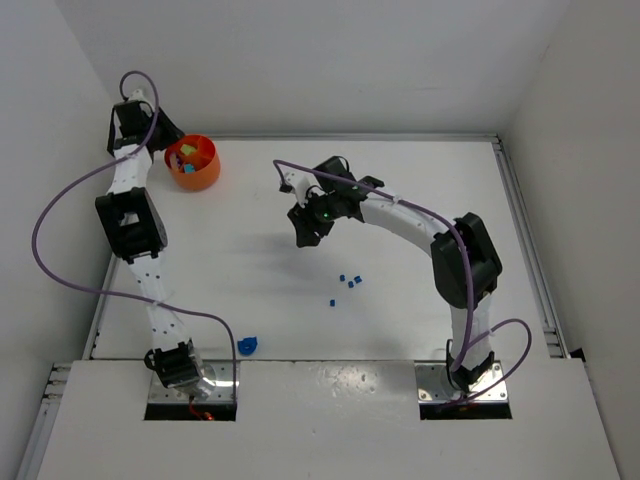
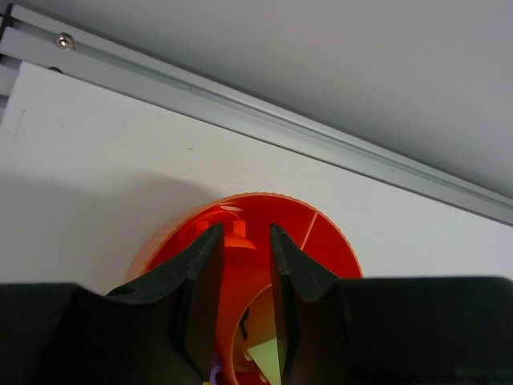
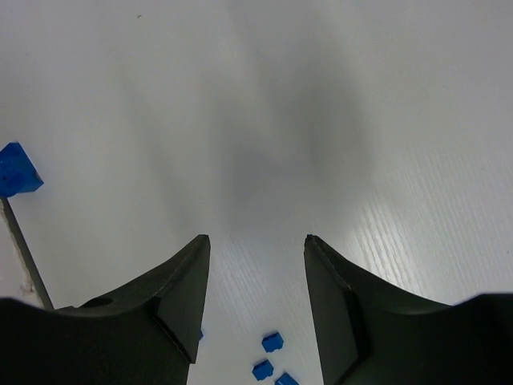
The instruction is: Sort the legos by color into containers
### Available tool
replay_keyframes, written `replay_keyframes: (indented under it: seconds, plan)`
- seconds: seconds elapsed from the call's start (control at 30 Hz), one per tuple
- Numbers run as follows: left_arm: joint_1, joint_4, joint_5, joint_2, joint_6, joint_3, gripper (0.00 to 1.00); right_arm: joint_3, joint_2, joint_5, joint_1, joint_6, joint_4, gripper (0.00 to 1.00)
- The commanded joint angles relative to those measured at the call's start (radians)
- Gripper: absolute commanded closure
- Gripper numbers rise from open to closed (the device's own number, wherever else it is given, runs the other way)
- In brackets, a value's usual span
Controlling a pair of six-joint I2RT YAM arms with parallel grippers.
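Note:
The containers are compartments of one round orange bowl (image 1: 205, 178) at the far left of the table; its rim (image 2: 335, 241) shows in the left wrist view. My left gripper (image 2: 244, 233) hangs over the bowl, open, with nothing between its fingers. Orange legos (image 2: 232, 233) lie in the compartment beyond its tips, and a lime green piece (image 2: 269, 358) and a purple bit (image 2: 212, 372) lie lower down. My right gripper (image 3: 256, 241) hovers open and empty over bare table, mid-table (image 1: 305, 235). Small blue legos (image 1: 351, 283) (image 3: 272, 342) lie loose just near of it.
A larger blue piece (image 1: 247, 346) sits near the table's front edge by the left arm's base. It also shows at the left of the right wrist view. An aluminium rail (image 2: 264, 124) and the back wall run close behind the bowl.

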Motion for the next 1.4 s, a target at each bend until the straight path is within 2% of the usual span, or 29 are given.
replay_keyframes:
  seconds: [0.0, 0.1, 0.23, 0.37, 0.4, 0.47, 0.5, 0.57, 0.6, 0.67, 0.8, 0.83, 1.0, 1.37]
  plan:
    - [0.000, 0.019, -0.043, -0.070, 0.019, 0.042, 0.65, 0.014, -0.051, -0.014, -0.007, 0.003, 0.019, 0.49]
    - [0.020, 0.030, -0.052, -0.114, 0.000, 0.042, 0.65, -0.017, -0.080, -0.014, -0.007, 0.003, 0.019, 0.53]
    - [0.069, 0.039, -0.031, -0.225, -0.025, -0.004, 0.66, -0.061, -0.122, -0.162, 0.014, -0.084, -0.020, 0.57]
    - [0.103, 0.039, 0.032, -0.436, 0.021, -0.170, 0.65, -0.072, -0.113, -0.264, 0.092, -0.231, -0.174, 0.55]
    - [0.127, 0.039, 0.052, -0.544, 0.056, -0.270, 0.65, -0.103, -0.113, -0.264, 0.111, -0.249, -0.204, 0.54]
    - [0.146, 0.018, 0.122, -0.659, 0.090, -0.369, 0.59, -0.146, -0.133, -0.264, 0.183, -0.277, -0.193, 0.45]
    - [0.155, -0.005, 0.149, -0.773, 0.117, -0.458, 0.55, -0.182, -0.142, -0.255, 0.210, -0.286, -0.162, 0.42]
    - [0.172, -0.042, 0.216, -0.884, 0.147, -0.533, 0.42, -0.195, -0.142, -0.241, 0.289, -0.299, -0.140, 0.39]
    - [0.199, -0.085, 0.238, -0.989, 0.171, -0.597, 0.39, -0.195, -0.142, -0.230, 0.310, -0.309, -0.130, 0.39]
    - [0.219, -0.134, 0.294, -1.088, 0.194, -0.652, 0.32, -0.169, -0.101, -0.216, 0.367, -0.309, -0.130, 0.39]
    - [0.270, -0.304, 0.342, -1.321, 0.245, -0.725, 0.31, -0.106, -0.021, -0.181, 0.424, -0.264, -0.055, 0.42]
    - [0.270, -0.364, 0.357, -1.352, 0.254, -0.751, 0.31, -0.091, 0.000, -0.169, 0.424, -0.235, -0.044, 0.42]
    - [0.270, -0.461, 0.426, -1.501, 0.227, -0.846, 0.30, 0.050, 0.164, -0.159, 0.456, -0.146, -0.018, 0.42]
    - [0.270, -0.439, 0.489, -1.510, 0.130, -0.929, 0.29, 0.149, 0.274, -0.150, 0.493, -0.063, 0.002, 0.44]
